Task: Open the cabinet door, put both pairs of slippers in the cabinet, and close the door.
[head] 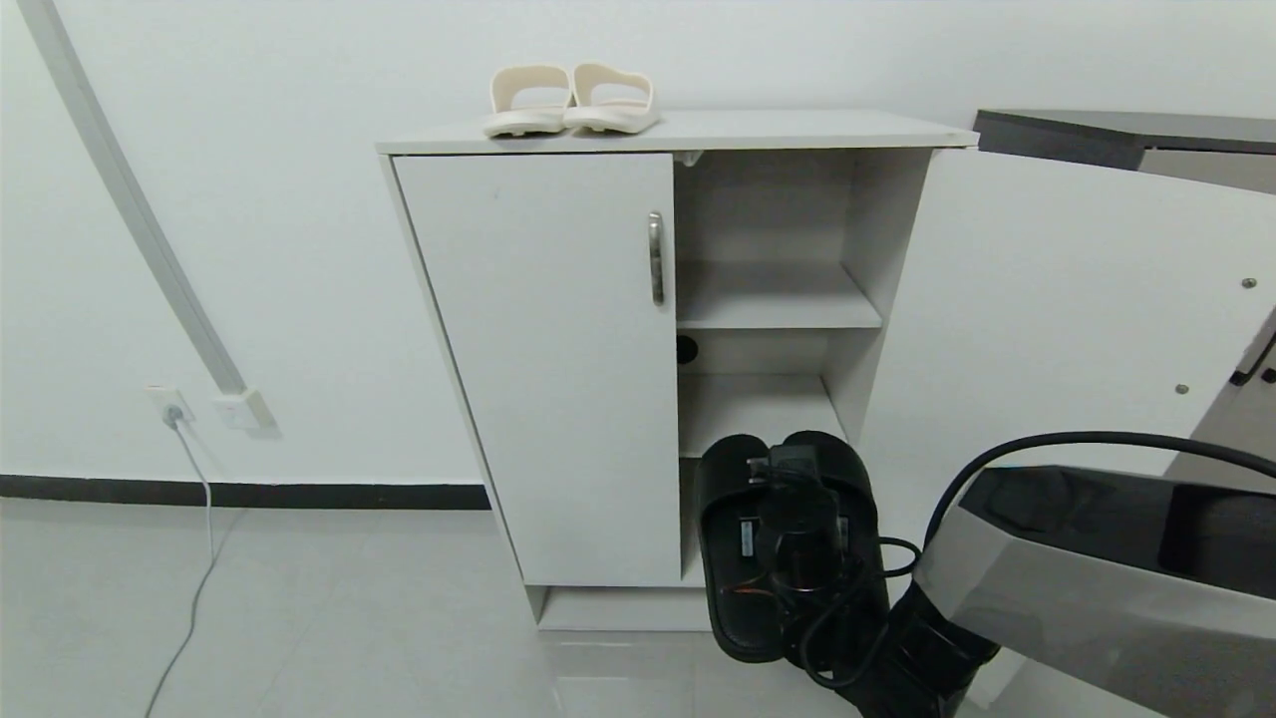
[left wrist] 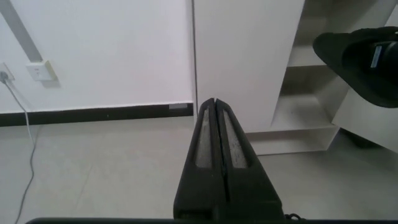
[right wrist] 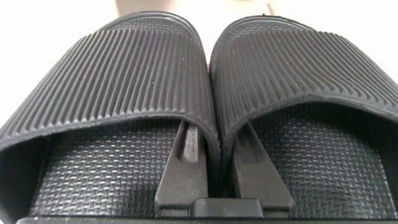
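Observation:
A pair of black slippers (head: 733, 543) hangs side by side in front of the cabinet's lower right opening. My right gripper (head: 790, 471) is shut on them. One finger sits inside each slipper, and together they pinch the two inner strap walls (right wrist: 211, 93). The white cabinet (head: 538, 369) has its left door closed and its right door (head: 1047, 319) swung wide open. A beige pair of slippers (head: 571, 100) rests on the cabinet top at the left. My left gripper (left wrist: 215, 109) is shut and holds nothing, well above the floor in front of the cabinet's left door, with the black slippers (left wrist: 360, 56) off to one side.
Behind the open door are an upper shelf (head: 773, 299) and a lower shelf (head: 758, 409), both bare. The closed door carries a metal handle (head: 655, 257). A wall socket (head: 167, 404) with a cable trailing over the floor is at the left. Dark furniture (head: 1126, 135) stands behind the open door.

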You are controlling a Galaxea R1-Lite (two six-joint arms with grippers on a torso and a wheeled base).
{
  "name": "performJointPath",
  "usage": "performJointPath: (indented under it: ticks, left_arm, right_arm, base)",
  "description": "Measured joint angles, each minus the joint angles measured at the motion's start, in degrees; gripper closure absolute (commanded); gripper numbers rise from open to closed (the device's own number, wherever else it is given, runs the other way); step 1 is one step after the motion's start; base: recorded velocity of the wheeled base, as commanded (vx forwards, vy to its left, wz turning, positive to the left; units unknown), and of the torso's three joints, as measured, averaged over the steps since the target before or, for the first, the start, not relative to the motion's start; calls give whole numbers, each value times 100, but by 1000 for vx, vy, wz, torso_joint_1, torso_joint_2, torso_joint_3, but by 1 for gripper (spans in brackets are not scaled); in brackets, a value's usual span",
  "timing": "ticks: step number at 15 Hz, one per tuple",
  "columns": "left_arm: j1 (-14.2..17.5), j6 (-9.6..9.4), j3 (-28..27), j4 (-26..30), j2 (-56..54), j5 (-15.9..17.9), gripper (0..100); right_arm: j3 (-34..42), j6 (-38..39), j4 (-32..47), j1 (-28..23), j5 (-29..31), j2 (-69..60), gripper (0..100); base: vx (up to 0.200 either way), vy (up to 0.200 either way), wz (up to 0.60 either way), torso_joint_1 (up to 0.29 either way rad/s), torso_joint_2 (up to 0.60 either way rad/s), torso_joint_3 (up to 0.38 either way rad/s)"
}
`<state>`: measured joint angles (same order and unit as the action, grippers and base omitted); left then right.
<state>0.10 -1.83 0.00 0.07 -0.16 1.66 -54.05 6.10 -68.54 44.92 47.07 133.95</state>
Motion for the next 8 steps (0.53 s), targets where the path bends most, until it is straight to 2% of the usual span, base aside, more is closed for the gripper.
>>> performJointPath:
  ticks: [4, 8]
  left_arm:
    - [0, -2, 0, 2, 2, -5, 100]
    - [-2, 6, 0, 2, 5, -7, 100]
  right_arm:
    - [-24, 26, -46, 2, -46, 122, 100]
    - [-27, 191, -213, 4, -513, 268, 100]
  base:
    - [0, 0, 0, 0, 0, 0]
    - [0, 0, 0, 0, 0, 0]
